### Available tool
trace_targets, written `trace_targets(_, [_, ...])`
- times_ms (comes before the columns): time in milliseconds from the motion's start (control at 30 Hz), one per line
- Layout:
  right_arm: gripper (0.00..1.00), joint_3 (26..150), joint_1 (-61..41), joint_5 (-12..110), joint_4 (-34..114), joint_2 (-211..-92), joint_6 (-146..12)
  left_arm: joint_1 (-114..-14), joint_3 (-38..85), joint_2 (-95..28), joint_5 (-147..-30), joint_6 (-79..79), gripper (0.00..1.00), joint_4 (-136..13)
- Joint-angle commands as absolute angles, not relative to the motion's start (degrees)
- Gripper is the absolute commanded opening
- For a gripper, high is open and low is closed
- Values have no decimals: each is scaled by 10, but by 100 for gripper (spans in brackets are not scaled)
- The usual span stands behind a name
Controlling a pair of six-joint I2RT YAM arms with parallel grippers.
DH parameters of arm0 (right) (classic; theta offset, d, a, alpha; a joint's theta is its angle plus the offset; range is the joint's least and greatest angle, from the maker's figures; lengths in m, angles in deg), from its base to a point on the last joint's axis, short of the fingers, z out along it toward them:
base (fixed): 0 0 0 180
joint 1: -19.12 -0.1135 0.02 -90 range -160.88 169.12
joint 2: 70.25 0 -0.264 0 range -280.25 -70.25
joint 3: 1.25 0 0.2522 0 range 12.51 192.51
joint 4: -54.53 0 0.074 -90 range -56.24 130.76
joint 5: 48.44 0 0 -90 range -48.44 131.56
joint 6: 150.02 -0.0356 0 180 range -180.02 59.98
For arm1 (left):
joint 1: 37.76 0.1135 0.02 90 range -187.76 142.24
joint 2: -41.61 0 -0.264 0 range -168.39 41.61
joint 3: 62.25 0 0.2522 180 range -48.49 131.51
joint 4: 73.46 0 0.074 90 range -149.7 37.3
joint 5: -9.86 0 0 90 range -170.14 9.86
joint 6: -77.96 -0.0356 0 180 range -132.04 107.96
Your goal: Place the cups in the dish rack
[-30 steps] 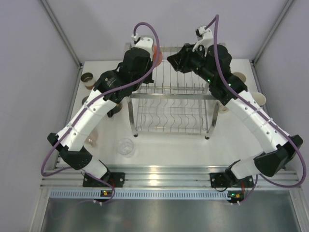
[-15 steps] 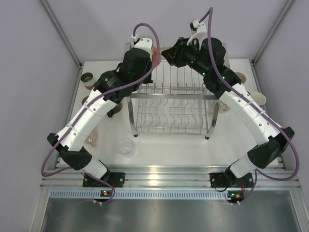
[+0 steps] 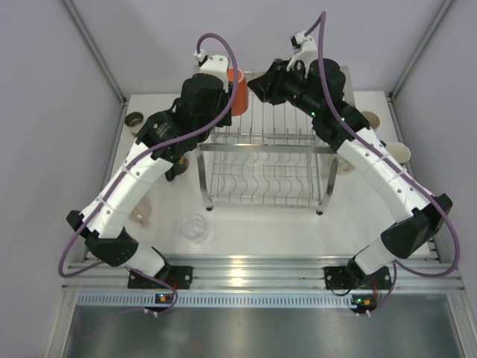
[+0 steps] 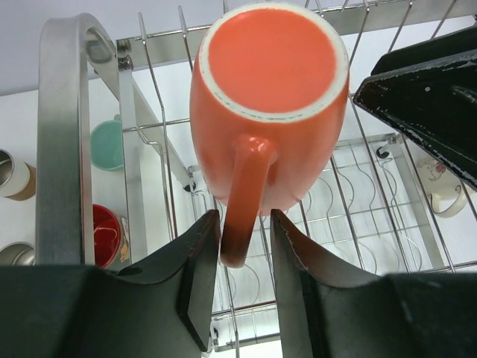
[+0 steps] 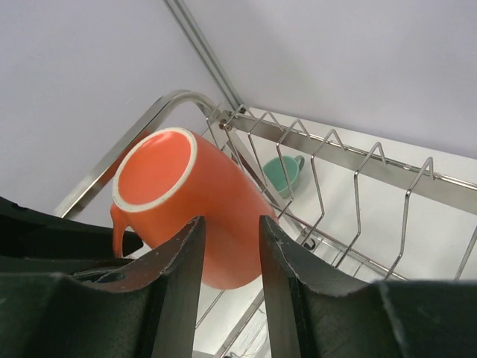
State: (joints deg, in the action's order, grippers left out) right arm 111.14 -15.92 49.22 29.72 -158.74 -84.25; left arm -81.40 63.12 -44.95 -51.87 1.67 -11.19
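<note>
An orange mug point(image 3: 237, 91) sits bottom-up and tilted on the upper tier of the chrome dish rack point(image 3: 261, 148), at its far left corner. My left gripper point(image 3: 228, 98) is just left of it and open. In the left wrist view the mug point(image 4: 268, 97) has its handle between the fingers point(image 4: 244, 224), with a gap on the right side. My right gripper point(image 3: 258, 85) hovers open just right of the mug. In the right wrist view the mug point(image 5: 216, 194) lies beyond its empty jaws point(image 5: 232, 224).
A teal cup point(image 4: 108, 145) and a red cup point(image 4: 104, 235) stand left of the rack post point(image 4: 63, 134). Brown cups point(image 3: 134, 121), a clear cup point(image 3: 195, 226) and a dark mug point(image 3: 177, 168) are on the left. Beige cups point(image 3: 402, 154) stand on the right.
My left jaws have spread apart around the mug handle and the wrist has drawn back, so more of the orange mug shows. The right gripper swung left and closer to the mug.
</note>
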Motion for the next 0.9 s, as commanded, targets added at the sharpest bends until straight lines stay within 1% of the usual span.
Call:
trace_targets(0, [36, 1122, -156, 499, 319, -1597, -845, -812, 638, -437, -512, 12, 39, -143])
trace_targets(100, [36, 1127, -157, 504, 314, -1607, -850, -812, 650, -437, -518, 15, 41, -143])
trace_targets(233, [35, 1122, -156, 509, 324, -1609, -860, -812, 674, -438, -513, 18, 47, -144])
trace_targets(267, [35, 1121, -156, 510, 327, -1610, -863, -812, 680, -438, -512, 19, 51, -144])
trace_targets(367, [35, 1123, -157, 514, 331, -1614, -869, -811, 692, -433, -516, 22, 57, -147])
trace_targets(400, [35, 1123, -157, 516, 334, -1616, -872, -812, 694, -430, -518, 22, 61, -151])
trace_targets(500, [35, 1124, -158, 521, 341, -1621, -881, -813, 692, -417, -530, 25, 67, -160])
trace_targets(600, [35, 1131, -158, 525, 342, -1629, -884, -812, 689, -406, -530, 29, 71, -161])
trace_targets(633, [35, 1132, -158, 528, 343, -1630, -884, -812, 688, -405, -528, 30, 74, -161])
trace_targets(667, [36, 1135, -159, 532, 343, -1634, -884, -812, 687, -399, -523, 30, 80, -161])
trace_targets(733, [36, 1141, -159, 536, 341, -1641, -887, -812, 681, -393, -517, 30, 83, -161])
trace_targets(867, [36, 1144, -159, 547, 348, -1646, -889, -812, 676, -378, -519, 21, 86, -160])
